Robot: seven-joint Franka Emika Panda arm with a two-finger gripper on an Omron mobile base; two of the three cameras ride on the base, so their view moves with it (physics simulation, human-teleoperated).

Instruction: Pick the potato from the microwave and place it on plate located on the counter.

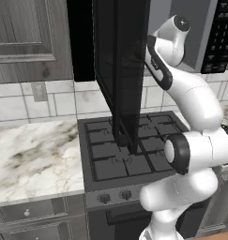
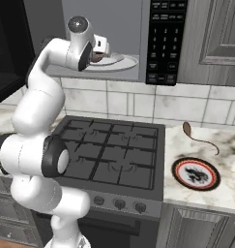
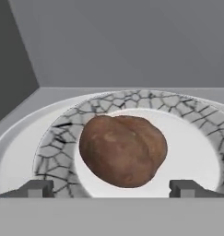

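Microwave [image 2: 119, 38] cavity open, black door [image 1: 122, 70] swung out over the stove [image 2: 111, 155], arm reaching in past its edge. Grey cavity side wall stands clear of the hand on the left in the hand view. Gripper [image 3: 111, 188] spread wide, tips either side of the potato [image 3: 123, 150], not gripping it, contact unclear. Potato sits mid pale crackle-rimmed dish [image 3: 132, 103] on the white turntable. Plate [image 2: 196, 174], red-orange rim, bare on the counter [image 2: 225, 191] right of stove, thin brown curved stick [image 2: 198, 136] just behind it.

Potato [image 3: 123, 150] on dish [image 3: 196, 152] inside microwave [image 2: 120, 34]; plate [image 2: 196, 173] on counter [image 2: 225, 193], seemingly right of stove [image 2: 114, 155].
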